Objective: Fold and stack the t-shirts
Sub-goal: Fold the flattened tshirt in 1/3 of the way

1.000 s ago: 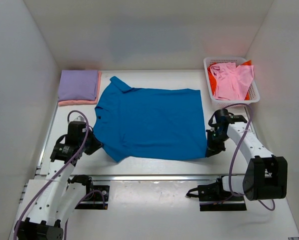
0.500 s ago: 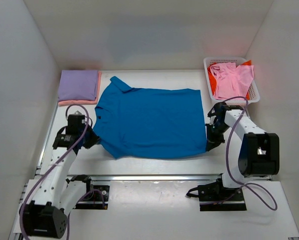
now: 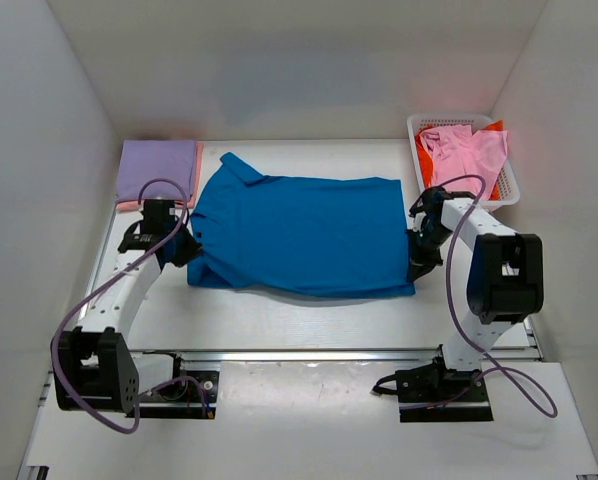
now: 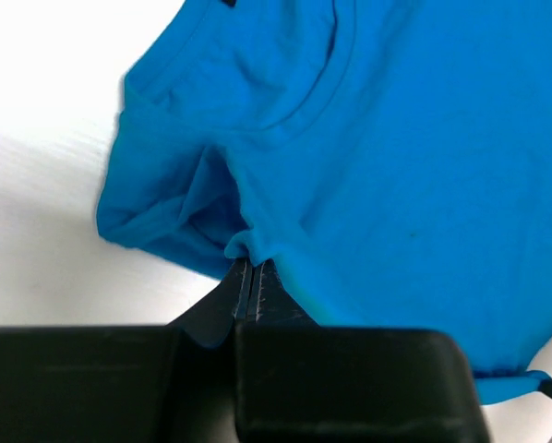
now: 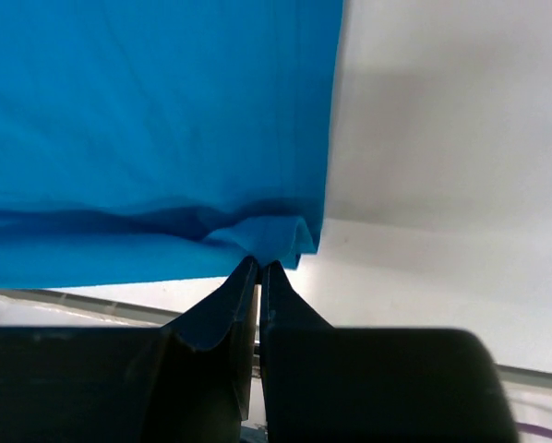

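White table (image 3: 309, 322) boxed in on 3 sides by plain white panels: back wall (image 3: 299, 70), L wall (image 3: 39, 200), R wall (image 3: 569, 180). Soft, even overhead light, faint shadows. Metal rail (image 3: 309, 355) along near edge.

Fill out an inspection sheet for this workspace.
Surface: white table, no stains seen.
Job's things: blue collared t-shirt spread out; lavender t-shirt folded on salmon t-shirt; pink t-shirt and orange-red t-shirt in basket.
Clutter: white mesh basket, far right corner.
End effectors: left end effector shut on the blue shirt near its sleeve; right end effector shut on its hem corner.
Cables: purple cables looping along both arms.
Surroundings: white walls.
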